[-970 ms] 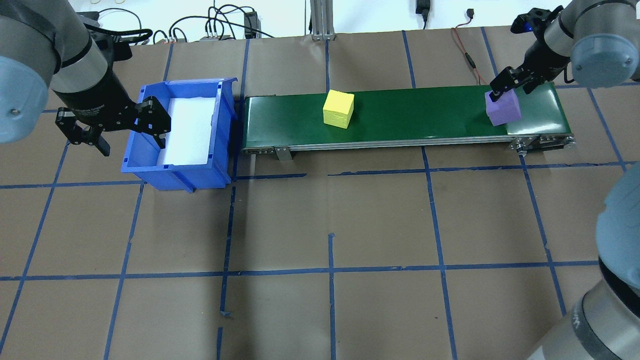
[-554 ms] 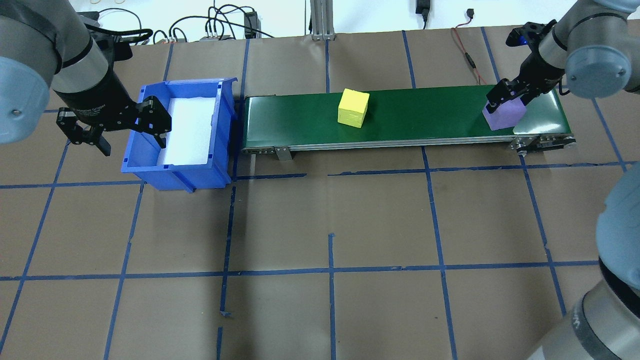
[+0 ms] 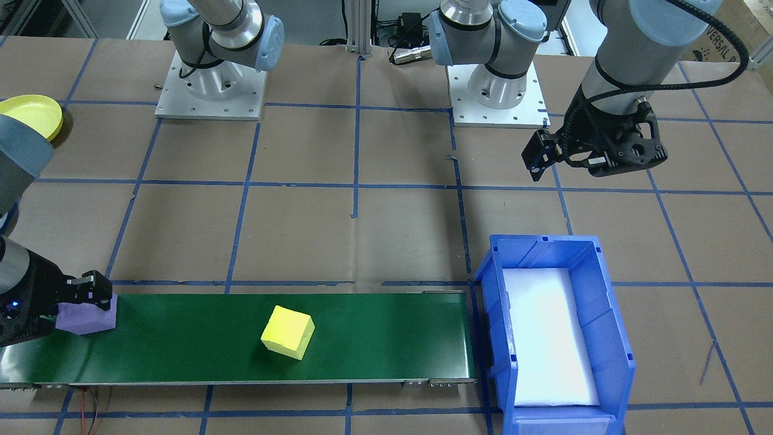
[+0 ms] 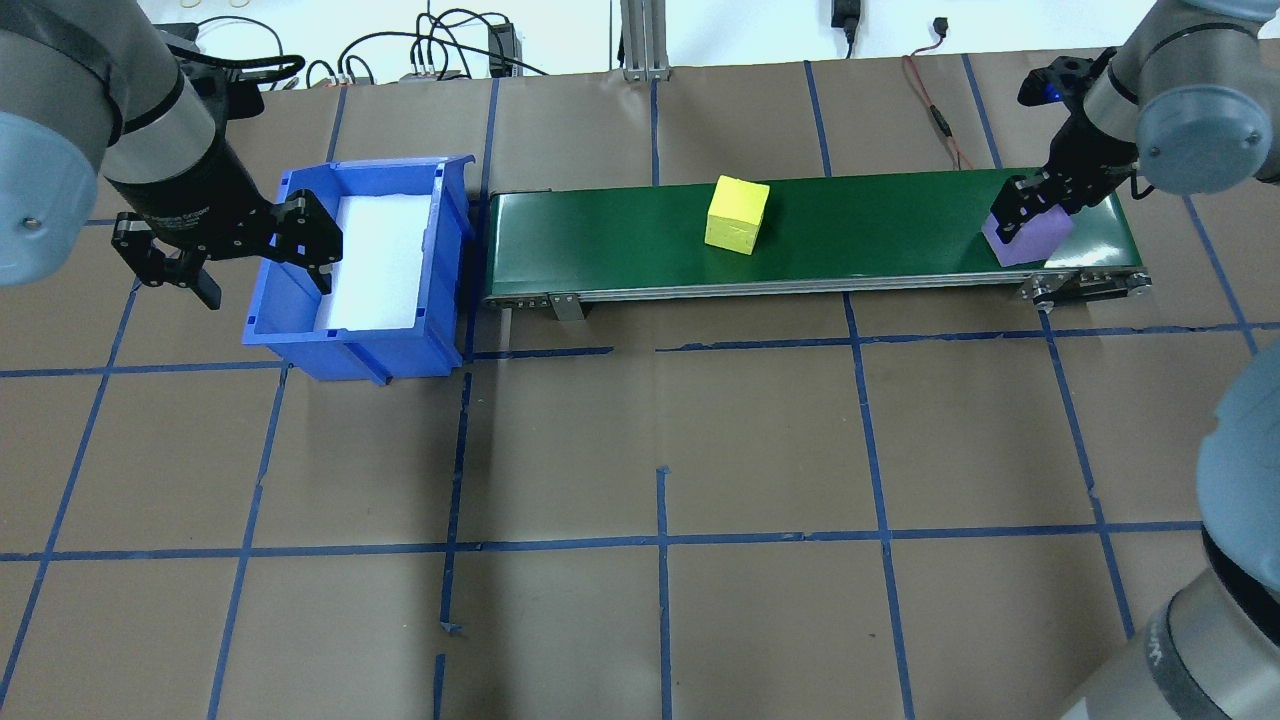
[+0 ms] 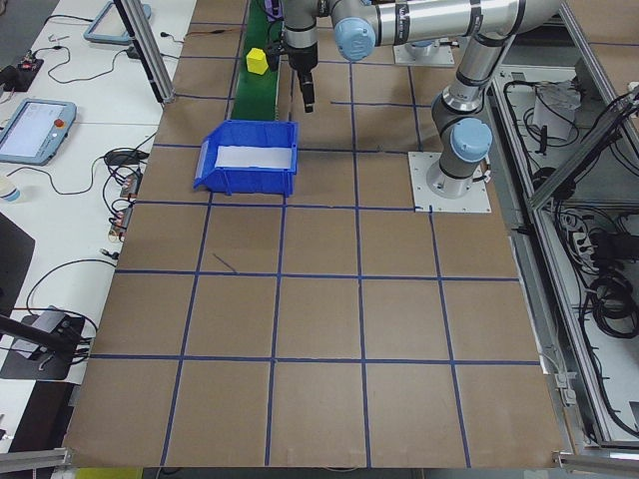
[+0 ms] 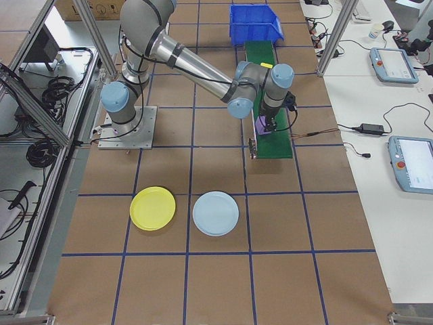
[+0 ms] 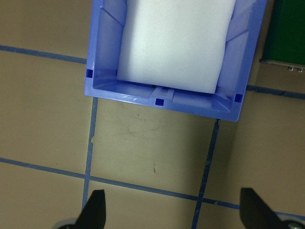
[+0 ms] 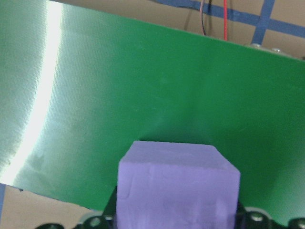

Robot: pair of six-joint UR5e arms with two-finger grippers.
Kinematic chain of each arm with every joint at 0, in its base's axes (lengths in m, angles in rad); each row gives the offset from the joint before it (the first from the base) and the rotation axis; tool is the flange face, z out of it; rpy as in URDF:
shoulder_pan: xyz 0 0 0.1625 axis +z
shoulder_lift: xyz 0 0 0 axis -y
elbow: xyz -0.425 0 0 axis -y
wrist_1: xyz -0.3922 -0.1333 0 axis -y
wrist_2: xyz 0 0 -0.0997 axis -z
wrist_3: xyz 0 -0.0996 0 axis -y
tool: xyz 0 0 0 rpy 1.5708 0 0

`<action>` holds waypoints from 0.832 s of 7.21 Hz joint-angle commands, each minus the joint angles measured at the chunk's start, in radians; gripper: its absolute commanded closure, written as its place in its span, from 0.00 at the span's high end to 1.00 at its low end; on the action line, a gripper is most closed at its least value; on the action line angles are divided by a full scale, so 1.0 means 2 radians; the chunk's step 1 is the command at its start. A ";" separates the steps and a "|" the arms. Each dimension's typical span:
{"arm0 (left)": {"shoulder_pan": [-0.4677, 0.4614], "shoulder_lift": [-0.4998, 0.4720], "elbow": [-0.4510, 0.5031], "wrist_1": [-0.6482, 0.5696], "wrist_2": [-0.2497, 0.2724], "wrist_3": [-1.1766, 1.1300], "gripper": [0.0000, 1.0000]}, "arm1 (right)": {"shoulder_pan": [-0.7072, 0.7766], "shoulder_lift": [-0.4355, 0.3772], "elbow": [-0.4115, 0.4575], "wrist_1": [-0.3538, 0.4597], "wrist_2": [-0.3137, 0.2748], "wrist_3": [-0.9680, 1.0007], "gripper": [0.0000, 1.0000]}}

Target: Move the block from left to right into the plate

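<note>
A purple block (image 4: 1030, 240) sits at the right end of the green conveyor belt (image 4: 870, 225). My right gripper (image 4: 1030, 205) is shut on it, and the right wrist view shows the purple block (image 8: 178, 188) filling the space between the fingers. A yellow block (image 4: 737, 214) lies loose near the middle of the belt. The yellow plate (image 6: 153, 208) rests on the table well away from the belt, also at the front view's far left as the yellow plate (image 3: 30, 115). My left gripper (image 4: 266, 295) hangs open and empty by the blue bin (image 4: 360, 350).
A light blue plate (image 6: 216, 213) lies beside the yellow one. The blue bin holds a white foam liner (image 4: 375, 260) and stands against the belt's left end. Cables and a red wire (image 4: 935, 110) run behind the belt.
The yellow block has ridden rightward along the belt. My right gripper and the purple block have shifted right and toward the belt's front edge. The left arm has not moved.
</note>
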 commanded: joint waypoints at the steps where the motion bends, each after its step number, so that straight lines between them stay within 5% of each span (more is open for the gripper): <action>1: -0.010 -0.007 0.014 0.009 -0.003 -0.018 1.00 | 0.000 -0.013 -0.003 0.008 -0.004 0.004 0.26; 4: -0.029 -0.025 0.036 0.025 -0.012 -0.025 1.00 | -0.048 -0.075 0.005 0.046 -0.075 -0.005 0.25; 6: -0.029 -0.027 0.034 0.026 -0.012 -0.027 1.00 | -0.161 -0.080 0.036 0.039 -0.071 -0.096 0.25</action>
